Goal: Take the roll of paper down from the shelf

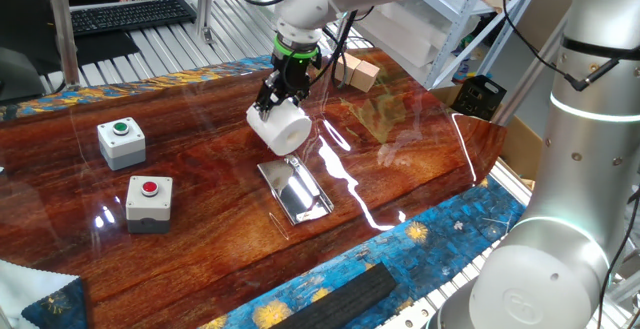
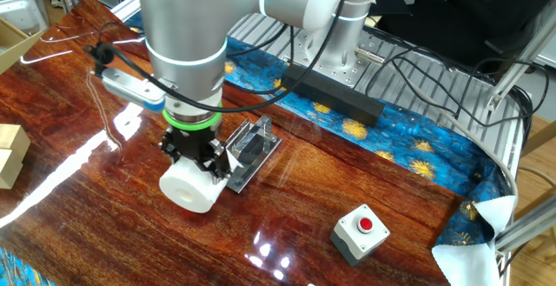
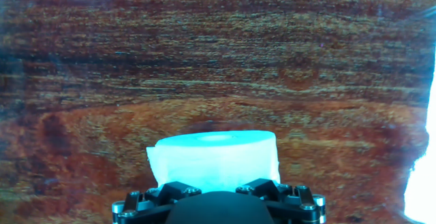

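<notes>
The roll of paper (image 1: 280, 126) is a white cylinder held in my gripper (image 1: 277, 102), which is shut on it. The roll hangs over the wooden table, beside and apart from the shelf (image 1: 294, 189), a shiny steel stand with a base plate and an upright part, standing on the table. In the other fixed view the roll (image 2: 191, 186) sits just left of the shelf (image 2: 248, 149), under the gripper (image 2: 193, 157). The hand view shows the roll (image 3: 216, 157) between the fingers, with bare wood beyond it.
Two grey button boxes stand on the table's left, one green-topped (image 1: 121, 140), one red-topped (image 1: 149, 201). A cardboard box (image 1: 358, 71) is at the back. A black bar (image 1: 330, 299) lies on the blue cloth at the front edge.
</notes>
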